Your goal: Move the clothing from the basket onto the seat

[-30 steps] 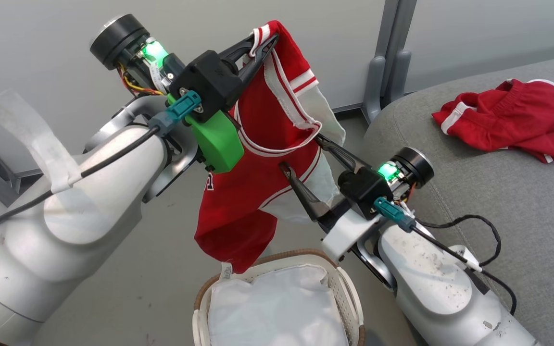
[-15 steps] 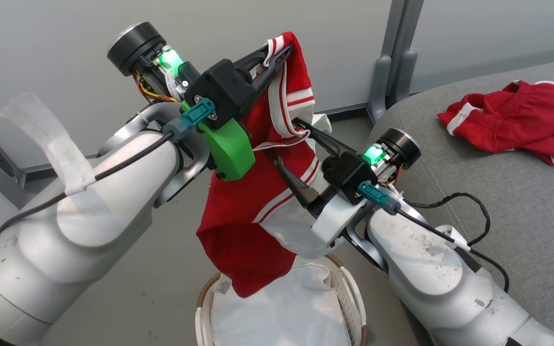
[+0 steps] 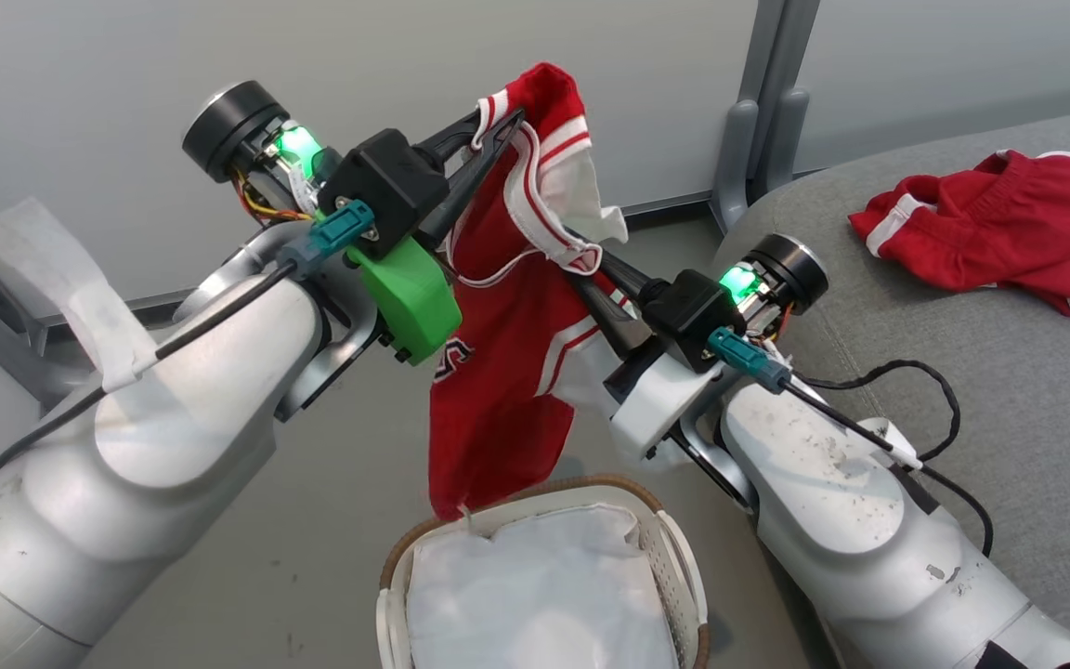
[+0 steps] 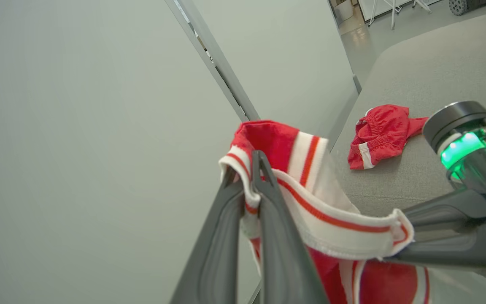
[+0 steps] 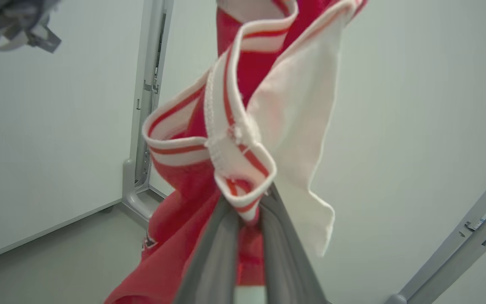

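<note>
Left end effector (image 3: 498, 125): up high, left of centre in the head view, and it's clenched! Both dark fingers (image 4: 276, 236) are pinched together on the striped trim at the top edge of the hanging jersey (image 3: 498, 372).

Right end effector (image 3: 581, 265): lower and further right, and also grasping that same garment. In its own wrist view the end effector (image 5: 247, 207) has the ribbed white-and-red band folded right over its tips. The left wrist view catches it (image 4: 399, 240) at the right edge, biting the end of the band.

Hanging jersey: red with white stripes and a white side panel, strung between the two grips. The rest dangles free in the air (image 5: 175, 236), with a bit of white-edged black lettering showing on the front. Its lowest corner hangs just over the far-left rim of the basket (image 3: 674, 557); whether it touches there, I can't tell.

Pair of shorts (image 3: 990, 237): crumpled on the seat (image 3: 1009, 400) at the far right, well apart from both arms. The left wrist view has it (image 4: 378, 131) lying on the grey cushion (image 4: 437, 63) too.

Basket: near, bottom centre, standing on the floor (image 3: 340, 520) just left of the seat. It has a white perforated wall and a brown woven rim, and the white liner (image 3: 535, 595) lies rumpled inside.

Backdrop: a pale wall panel (image 3: 126, 74), with a grey upright post (image 3: 758, 121) at the far side.
</note>
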